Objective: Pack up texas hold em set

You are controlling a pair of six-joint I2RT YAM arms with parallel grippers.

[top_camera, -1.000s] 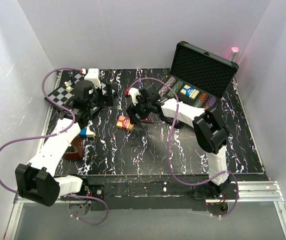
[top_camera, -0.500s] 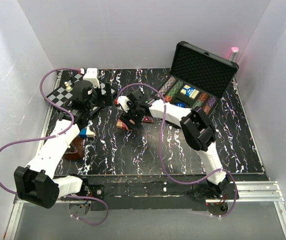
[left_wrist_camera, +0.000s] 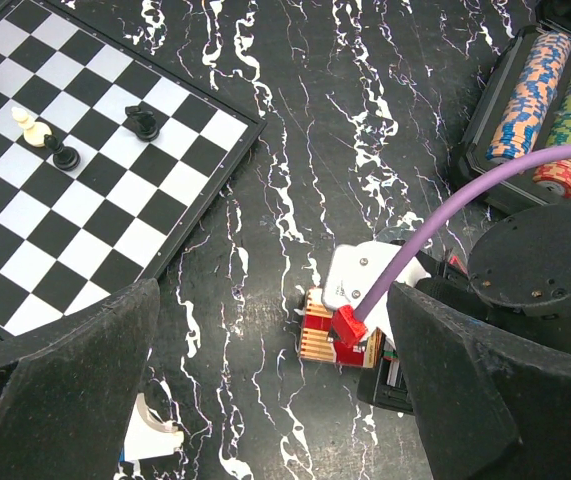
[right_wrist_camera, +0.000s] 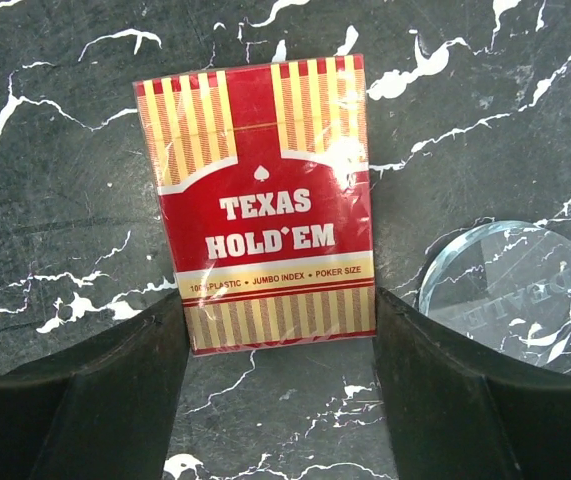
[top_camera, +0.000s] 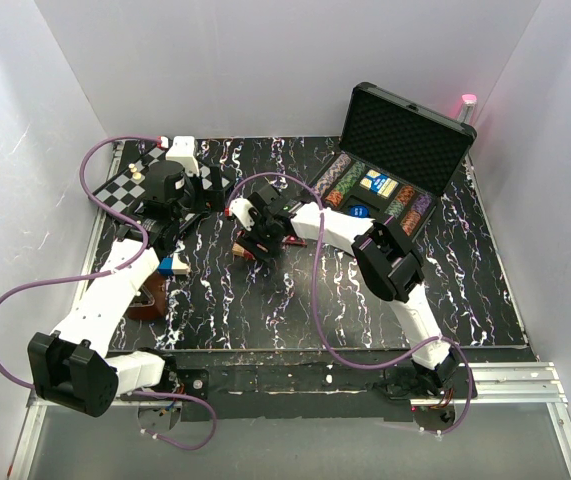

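The right claw [right_wrist_camera: 278, 320], released, straddles one end of the red, gold-striped Texas Hold'em card box [right_wrist_camera: 265, 200] on the black marbled counter [right_wrist_camera: 55, 110]; I'm already down at it and starting to clench.

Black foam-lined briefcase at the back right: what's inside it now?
In the briefcase, rows of multicoloured poker chips flank a small blue-and-yellow card box, with a blue disc near the front. The white right arm covers part of the front edge.
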